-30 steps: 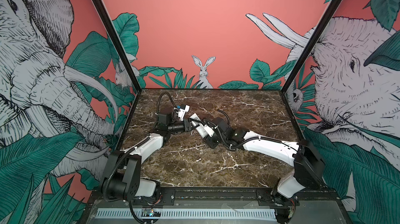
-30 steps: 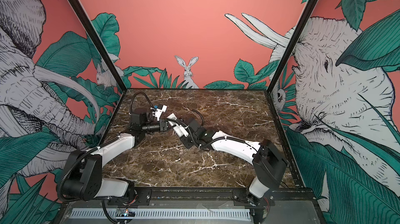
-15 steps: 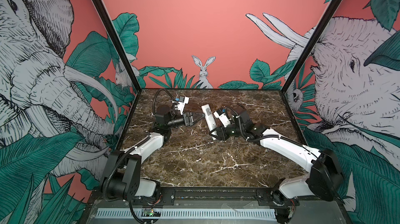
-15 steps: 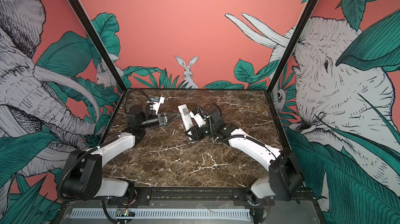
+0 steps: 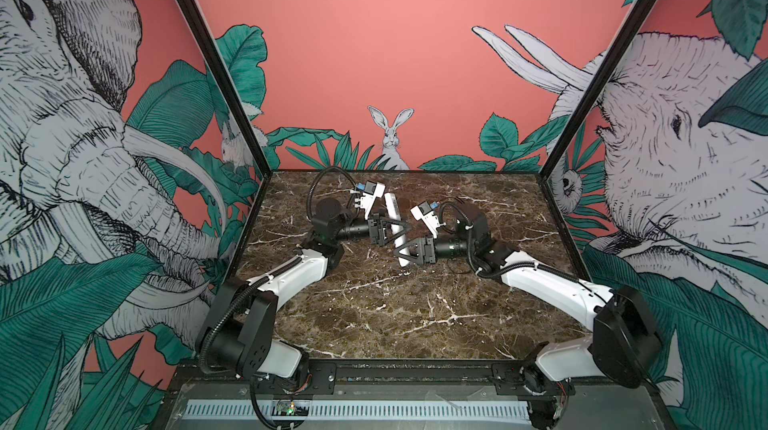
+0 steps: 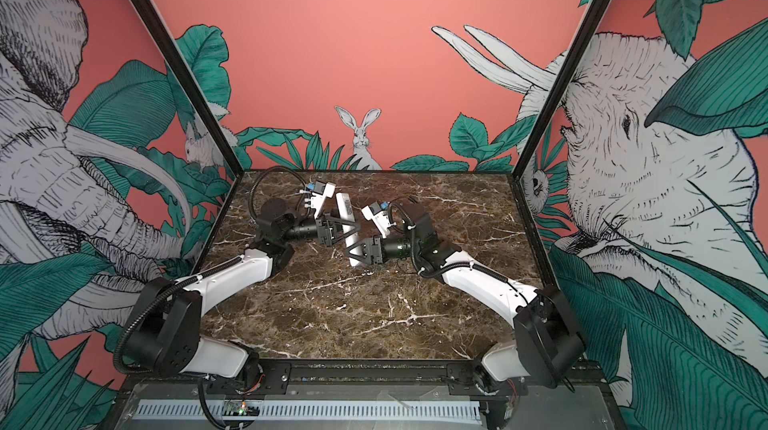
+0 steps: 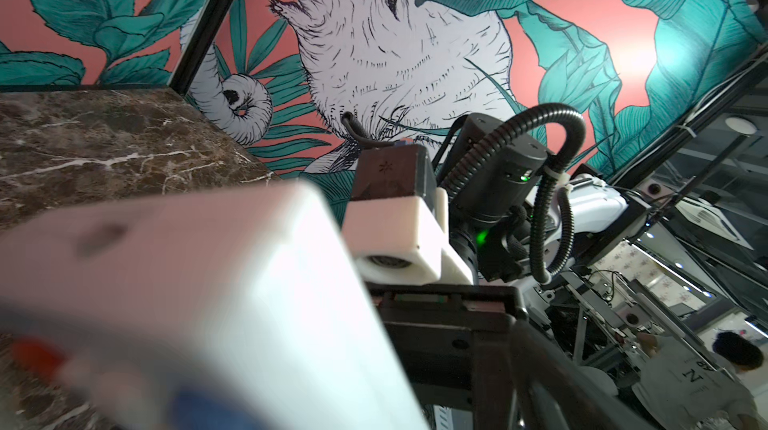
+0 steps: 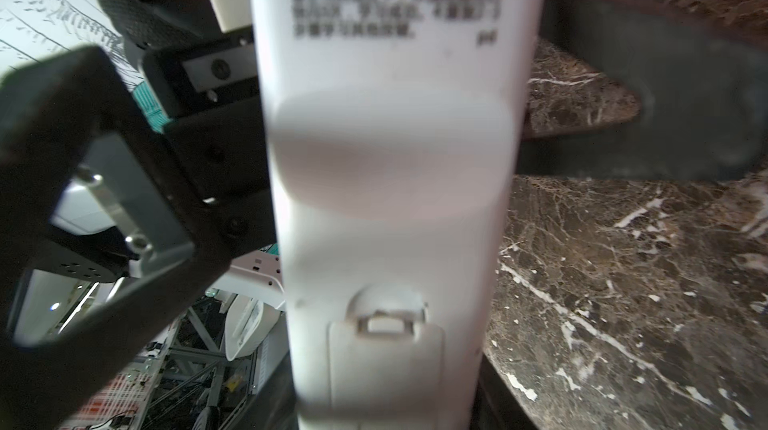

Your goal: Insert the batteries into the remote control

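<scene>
Over the far middle of the bench (image 5: 374,324) I see the remote control (image 5: 393,215) (back cover shut) clamped near its near end by my right gripper (image 5: 405,255), while my left gripper (image 5: 401,229) straddles its middle with jaws spread wide, holding nothing.

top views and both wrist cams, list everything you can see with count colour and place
remote control: one, white, held up off the table between the two grippers, far end tilted toward the back wall; its back with a closed battery cover faces the right wrist camera
batteries: none visible in any view
table: one, dark brown marble with white veins, floor of the enclosure
walls: three, coral with elephant, rabbit and green leaf drawings, around the table
left gripper: one, black, open, jaws either side of the remote's middle
right gripper: one, black, shut on the remote's near end
</scene>
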### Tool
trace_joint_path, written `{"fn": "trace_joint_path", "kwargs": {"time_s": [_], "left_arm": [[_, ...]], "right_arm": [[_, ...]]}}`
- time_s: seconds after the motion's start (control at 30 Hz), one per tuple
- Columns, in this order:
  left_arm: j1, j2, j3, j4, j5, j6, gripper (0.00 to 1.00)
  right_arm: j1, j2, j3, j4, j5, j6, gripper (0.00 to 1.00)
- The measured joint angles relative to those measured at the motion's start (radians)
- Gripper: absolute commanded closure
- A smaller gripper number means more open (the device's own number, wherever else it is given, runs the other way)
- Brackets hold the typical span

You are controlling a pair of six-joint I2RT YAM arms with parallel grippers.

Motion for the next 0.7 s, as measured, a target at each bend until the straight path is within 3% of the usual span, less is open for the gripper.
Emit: {"fn": "trace_joint_path", "kwargs": {"time_s": [0.13, 0.47, 0.7], "left_arm": [[0.0, 0.01, 0.006, 0.037, 0.006, -0.028, 0.15], [0.001, 0.016, 0.01, 0.063, 0.007, -0.096, 0.49], [0.0, 0.017, 0.013, 0.051, 0.006, -0.121, 0.64]], "right_arm": [[-0.009, 0.002, -0.008, 0.059, -0.029, 0.039, 0.66], [-0.028, 0.008, -0.059, 0.179, -0.083, 0.067, 0.65], [-0.036, 0.036, -0.069, 0.248, -0.105, 0.073, 0.61]]}}
